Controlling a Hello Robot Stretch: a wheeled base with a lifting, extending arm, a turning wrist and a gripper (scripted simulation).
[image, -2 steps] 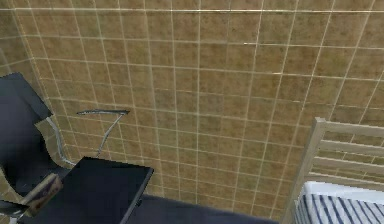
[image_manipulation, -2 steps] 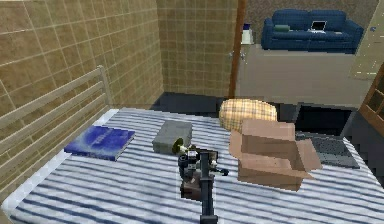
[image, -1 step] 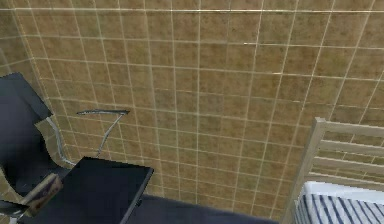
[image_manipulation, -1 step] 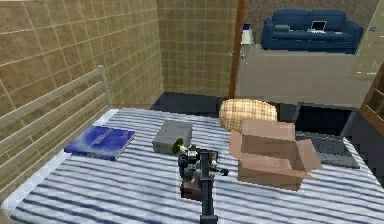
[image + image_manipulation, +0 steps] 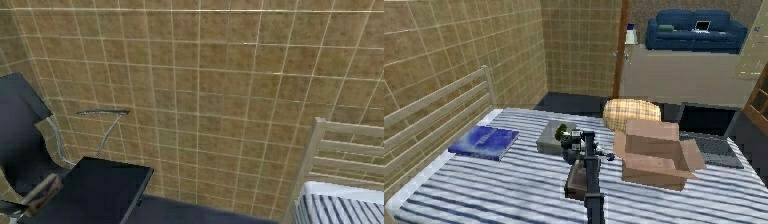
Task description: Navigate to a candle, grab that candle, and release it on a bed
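A wide bed with a blue and white striped cover (image 5: 494, 185) carries many of the things here. Near the middle of the bed lies a flat grey rectangular box (image 5: 547, 141). On this box sits a small dark greenish lump (image 5: 564, 130), which is too small to say surely that it is the candle. A dark square arm bar (image 5: 591, 190) reaches over the bed, and its end effector (image 5: 571, 146) is right at the lump. Because the lump and the grey box lie on the bed behind the fingers, I cannot tell whether the end effector holds anything. On the bed, at the side of its pale railed headboard (image 5: 434, 105), lies a flat blue rectangular pad (image 5: 484, 142). At the opposite side of the bed stand an open brown cardboard box (image 5: 656, 155) and a round yellowish cushion (image 5: 631, 112).
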